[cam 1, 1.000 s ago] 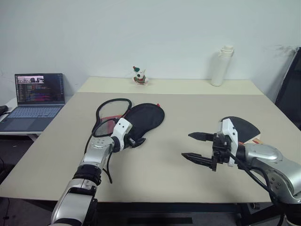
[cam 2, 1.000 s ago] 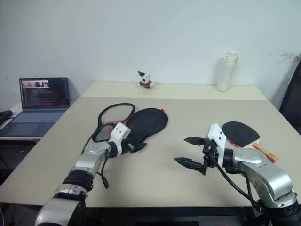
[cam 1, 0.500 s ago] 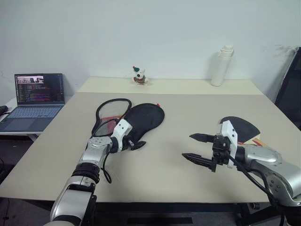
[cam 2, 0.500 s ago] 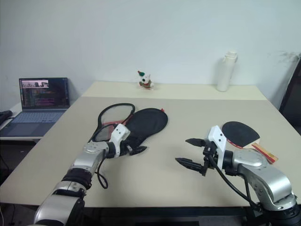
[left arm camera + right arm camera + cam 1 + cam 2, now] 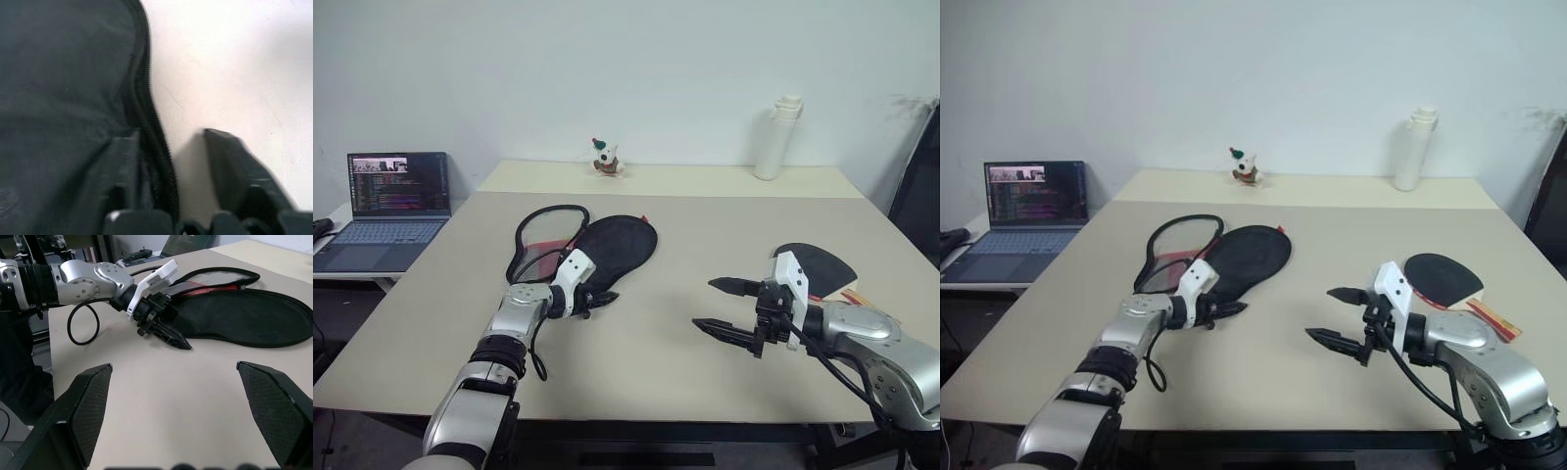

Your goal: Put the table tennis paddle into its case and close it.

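Note:
The case (image 5: 622,243) lies flat on the table's left half, black, unzipped, with its loose zip edge looped open (image 5: 543,235) and red showing inside. My left gripper (image 5: 600,297) rests at the case's near edge. In the left wrist view one of its fingers (image 5: 122,166) lies on the black fabric and the zip rim (image 5: 156,161) sits between the narrowed jaws. The table tennis paddle (image 5: 818,262) lies on the right, black face up, partly hidden behind my right arm. My right gripper (image 5: 703,304) hovers over bare table in front of it, open and holding nothing.
A white bottle (image 5: 773,137) and a small figurine (image 5: 604,157) stand on a second table at the back. An open laptop (image 5: 391,196) sits on a side desk to the left. A dark object (image 5: 920,186) stands at the right edge.
The left gripper's jaws have closed in from wide open onto the case's near edge, and its wrist has turned slightly. The right arm has kept still.

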Action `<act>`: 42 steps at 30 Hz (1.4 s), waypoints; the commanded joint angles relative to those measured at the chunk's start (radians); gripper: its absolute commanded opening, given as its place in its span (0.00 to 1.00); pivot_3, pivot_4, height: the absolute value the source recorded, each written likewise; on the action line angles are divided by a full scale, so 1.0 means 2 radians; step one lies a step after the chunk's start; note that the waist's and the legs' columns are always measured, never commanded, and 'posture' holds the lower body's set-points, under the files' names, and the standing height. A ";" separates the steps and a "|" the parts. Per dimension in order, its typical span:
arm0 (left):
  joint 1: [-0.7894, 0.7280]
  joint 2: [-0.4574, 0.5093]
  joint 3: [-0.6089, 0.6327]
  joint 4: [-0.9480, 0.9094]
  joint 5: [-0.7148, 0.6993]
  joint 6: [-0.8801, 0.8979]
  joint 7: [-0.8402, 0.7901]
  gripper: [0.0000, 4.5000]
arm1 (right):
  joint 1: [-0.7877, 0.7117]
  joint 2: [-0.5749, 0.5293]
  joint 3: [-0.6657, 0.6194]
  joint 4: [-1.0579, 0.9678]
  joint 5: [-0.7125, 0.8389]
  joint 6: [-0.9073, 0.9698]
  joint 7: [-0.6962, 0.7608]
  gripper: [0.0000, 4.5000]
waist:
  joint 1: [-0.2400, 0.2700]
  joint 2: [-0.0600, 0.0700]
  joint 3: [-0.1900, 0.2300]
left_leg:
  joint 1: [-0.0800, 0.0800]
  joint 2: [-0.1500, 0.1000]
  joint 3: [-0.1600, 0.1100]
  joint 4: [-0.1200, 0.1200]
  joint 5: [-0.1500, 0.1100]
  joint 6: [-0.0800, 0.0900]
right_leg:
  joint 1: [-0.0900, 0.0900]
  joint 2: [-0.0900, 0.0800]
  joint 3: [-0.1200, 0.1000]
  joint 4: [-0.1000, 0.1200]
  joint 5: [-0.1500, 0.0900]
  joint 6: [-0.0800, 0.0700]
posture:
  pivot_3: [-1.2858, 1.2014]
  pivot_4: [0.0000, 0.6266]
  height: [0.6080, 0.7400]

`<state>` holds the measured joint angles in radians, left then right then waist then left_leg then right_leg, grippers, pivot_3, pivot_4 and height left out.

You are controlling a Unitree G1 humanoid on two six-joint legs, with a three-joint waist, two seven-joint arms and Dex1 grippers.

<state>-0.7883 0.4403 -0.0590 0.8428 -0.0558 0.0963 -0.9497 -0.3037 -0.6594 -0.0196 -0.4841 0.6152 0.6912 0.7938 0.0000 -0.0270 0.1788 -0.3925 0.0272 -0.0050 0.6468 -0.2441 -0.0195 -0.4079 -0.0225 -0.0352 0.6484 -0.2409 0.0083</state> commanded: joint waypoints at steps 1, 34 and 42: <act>0.012 -0.007 0.005 -0.026 -0.008 0.019 0.005 0.18 | -0.003 -0.006 -0.021 -0.015 0.003 -0.011 -0.004 1.00 | 0.000 0.000 0.000 | 0.000 0.000 0.000 0.000 0.000 0.000 | 0.000 0.000 0.000 0.000 0.000 0.000 | 0.52 0.24 1.00; 0.075 -0.131 -0.037 -0.265 -0.049 0.156 0.070 0.69 | 0.009 -0.036 -0.069 0.002 0.013 0.010 -0.022 1.00 | 0.002 0.000 0.000 | 0.000 0.000 0.000 0.001 0.000 0.000 | 0.000 0.001 0.000 0.000 0.000 0.000 | 0.52 0.24 1.00; 0.134 -0.001 0.037 -0.395 -0.143 0.187 -0.027 0.83 | -0.042 0.011 -0.070 0.047 0.022 0.089 -0.116 1.00 | -0.001 0.000 0.000 | 0.001 0.001 0.000 0.000 0.000 0.000 | 0.000 0.001 0.002 0.001 0.000 0.000 | 0.52 0.24 1.00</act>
<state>-0.5161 0.4081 -0.0385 0.1296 -0.2858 0.4745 -0.9658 -0.3569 -0.6487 -0.1544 -0.3851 0.6525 0.8685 0.5863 -0.0021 -0.0267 0.1788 -0.3912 0.0288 -0.0047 0.6472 -0.2440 -0.0197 -0.4078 -0.0214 -0.0310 0.6502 -0.2409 0.0075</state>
